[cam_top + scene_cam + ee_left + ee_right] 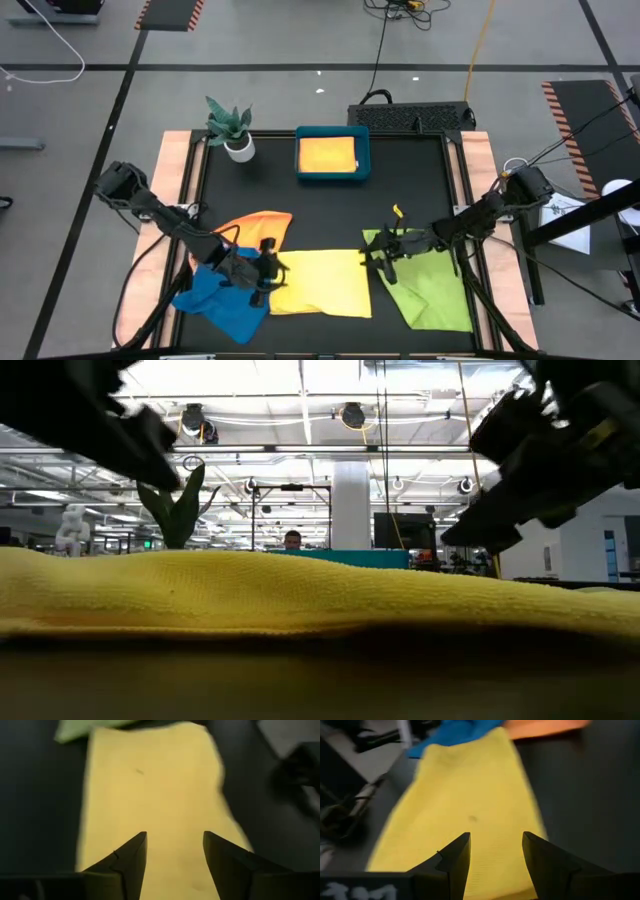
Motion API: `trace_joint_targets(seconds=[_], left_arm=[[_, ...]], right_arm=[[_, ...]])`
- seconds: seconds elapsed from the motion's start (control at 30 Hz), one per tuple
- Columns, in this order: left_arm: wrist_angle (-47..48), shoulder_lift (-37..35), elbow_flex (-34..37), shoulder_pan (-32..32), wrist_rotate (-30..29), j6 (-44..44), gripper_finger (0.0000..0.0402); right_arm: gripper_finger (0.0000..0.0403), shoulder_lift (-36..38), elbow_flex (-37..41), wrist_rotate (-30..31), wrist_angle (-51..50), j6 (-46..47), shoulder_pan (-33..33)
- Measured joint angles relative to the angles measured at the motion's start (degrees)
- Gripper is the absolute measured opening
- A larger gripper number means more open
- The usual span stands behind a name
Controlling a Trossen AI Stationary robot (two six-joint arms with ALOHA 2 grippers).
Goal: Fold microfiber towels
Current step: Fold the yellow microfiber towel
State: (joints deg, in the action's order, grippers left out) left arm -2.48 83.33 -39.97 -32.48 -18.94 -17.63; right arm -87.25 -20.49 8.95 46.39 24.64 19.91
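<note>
Yellow towel [322, 283] lay flat at front centre of counter [400, 210], between blue towel [222, 300] and lime green towel [430, 290]. Left gripper [272, 275] hovered at its left edge, jaws apart, empty. Right gripper [378, 260] at right edge, likewise parted, holding nothing.

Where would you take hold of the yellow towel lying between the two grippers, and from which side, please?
Probably by its two short ends. The yellow towel lies flat as a strip, with the open left gripper over its left end and the open right gripper at its right end, so each could pinch a corner from above.
</note>
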Motion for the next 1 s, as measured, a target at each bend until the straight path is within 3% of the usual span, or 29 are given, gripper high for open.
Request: trace_joint_targets(seconds=[0.13, 0.2, 0.33, 0.47, 0.67, 1.0], left_arm=[[-2.8, 0.0, 0.0, 6.7, 1.9, 5.5, 0.0198], [-4.7, 0.1, 0.0, 10.6, 4.6, 7.1, 0.0198], [-10.8, 2.2, 0.0, 17.3, 12.9, 10.3, 0.0198], [-20.0, 6.9, 0.0, 21.2, 20.9, 13.8, 0.0198], [-40.6, 18.5, -0.6, 24.8, 20.9, 9.0, 0.0198], [-42.1, 26.8, -6.0, 24.8, 22.0, 6.5, 0.0198]], right_arm=[[0.0172, 2.3, 0.0, -0.5, -3.9, 0.1, -5.0], [0.0173, 3.0, 0.0, -3.7, -6.3, 1.0, -7.6], [0.0181, 3.0, 0.0, -11.6, -9.0, 5.5, -11.6], [0.0192, 3.0, 0.0, -15.0, -10.9, 6.3, -12.4], [0.0196, 2.9, 0.0, -15.1, -12.0, 6.7, -12.4], [0.0183, -4.7, -0.2, -14.8, -5.7, 9.2, -11.0]])
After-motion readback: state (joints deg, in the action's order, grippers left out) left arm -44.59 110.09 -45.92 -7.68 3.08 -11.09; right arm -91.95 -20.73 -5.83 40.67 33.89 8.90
